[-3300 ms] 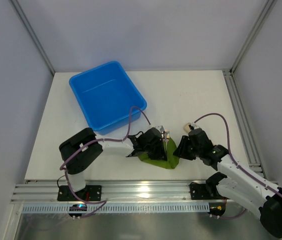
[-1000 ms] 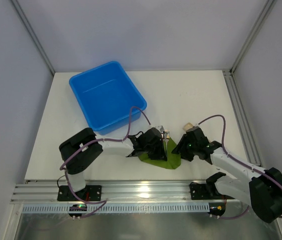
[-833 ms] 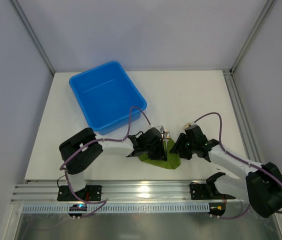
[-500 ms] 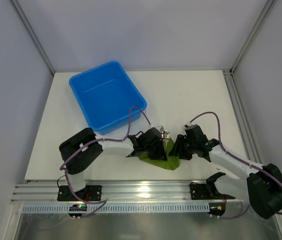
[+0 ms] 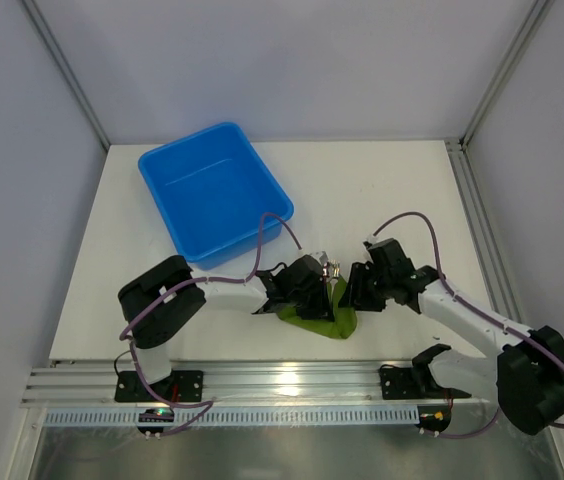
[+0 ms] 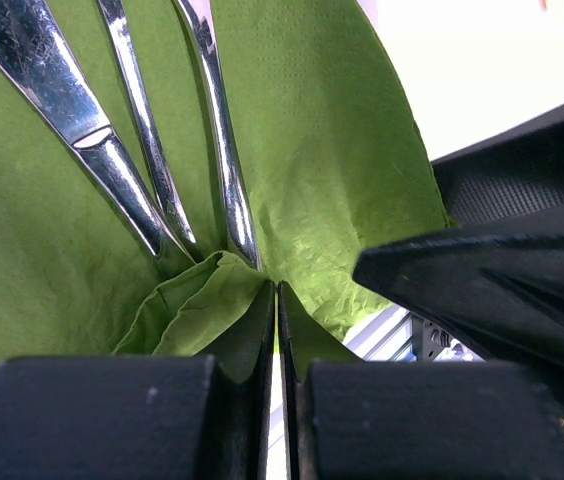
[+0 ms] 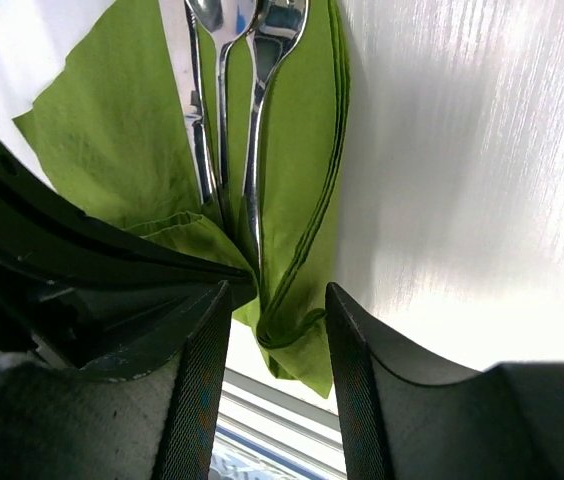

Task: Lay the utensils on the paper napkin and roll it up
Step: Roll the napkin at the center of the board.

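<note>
Top external: high over near edge, looking down on whole bench; green napkin toward 6 o'clock. Left wrist: very near, over left end effector, onto napkin. Right wrist: near, past right end effector; same napkin, utensils shared.

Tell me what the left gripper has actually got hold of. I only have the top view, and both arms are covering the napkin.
Observer: The left gripper is shut on a bunched fold of the napkin, not on metal.
Operator: How many pieces lie on it?
Observer: Three utensils, with their handles converging right at that pinched fold.
Operator: And the other side?
Observer: The right gripper is open, with the napkin's layered edge between its fingers, just beside the handles.
</note>
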`<state>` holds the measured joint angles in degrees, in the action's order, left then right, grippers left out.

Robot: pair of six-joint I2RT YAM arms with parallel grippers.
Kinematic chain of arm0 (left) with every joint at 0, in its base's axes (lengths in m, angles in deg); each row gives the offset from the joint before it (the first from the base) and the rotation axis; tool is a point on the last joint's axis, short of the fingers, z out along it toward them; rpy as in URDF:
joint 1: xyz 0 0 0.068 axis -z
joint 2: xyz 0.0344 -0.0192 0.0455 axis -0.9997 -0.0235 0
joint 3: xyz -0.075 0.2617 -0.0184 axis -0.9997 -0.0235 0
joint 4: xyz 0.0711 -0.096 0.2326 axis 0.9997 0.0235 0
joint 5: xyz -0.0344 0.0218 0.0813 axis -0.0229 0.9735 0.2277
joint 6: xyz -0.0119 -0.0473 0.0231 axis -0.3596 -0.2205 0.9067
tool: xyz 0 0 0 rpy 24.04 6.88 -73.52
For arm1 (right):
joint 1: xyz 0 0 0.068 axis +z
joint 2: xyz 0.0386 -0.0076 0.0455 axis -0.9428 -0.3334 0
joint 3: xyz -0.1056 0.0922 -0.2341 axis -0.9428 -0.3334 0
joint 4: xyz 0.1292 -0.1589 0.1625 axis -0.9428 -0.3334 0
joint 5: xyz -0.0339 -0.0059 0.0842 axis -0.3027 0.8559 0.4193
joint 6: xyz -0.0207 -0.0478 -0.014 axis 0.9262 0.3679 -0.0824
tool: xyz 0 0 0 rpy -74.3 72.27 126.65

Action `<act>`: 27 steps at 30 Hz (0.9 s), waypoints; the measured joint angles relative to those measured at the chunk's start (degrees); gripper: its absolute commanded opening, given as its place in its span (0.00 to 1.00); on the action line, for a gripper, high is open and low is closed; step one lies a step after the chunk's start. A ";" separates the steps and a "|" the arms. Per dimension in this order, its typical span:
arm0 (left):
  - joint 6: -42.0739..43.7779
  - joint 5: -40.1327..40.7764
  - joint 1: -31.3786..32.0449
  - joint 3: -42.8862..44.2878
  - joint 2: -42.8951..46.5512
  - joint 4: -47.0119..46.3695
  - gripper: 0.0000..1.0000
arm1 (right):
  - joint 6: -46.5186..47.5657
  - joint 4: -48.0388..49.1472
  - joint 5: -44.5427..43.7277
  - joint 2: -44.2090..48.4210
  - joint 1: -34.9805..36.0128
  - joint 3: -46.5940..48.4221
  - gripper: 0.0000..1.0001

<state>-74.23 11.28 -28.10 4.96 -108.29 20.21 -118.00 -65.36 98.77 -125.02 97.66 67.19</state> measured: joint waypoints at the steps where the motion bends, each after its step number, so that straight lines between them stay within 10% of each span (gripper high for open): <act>1: 0.00 0.00 0.00 0.00 0.00 0.00 0.02 | 0.37 -0.20 -0.07 -0.94 0.00 0.48 0.46; 27: 0.00 0.00 0.00 -0.02 0.00 -0.04 0.02 | 5.88 -2.67 -3.19 -15.87 0.00 9.09 0.43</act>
<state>-74.23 11.28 -28.10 4.94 -108.29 20.16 -112.12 -68.03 95.58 -140.88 97.66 76.29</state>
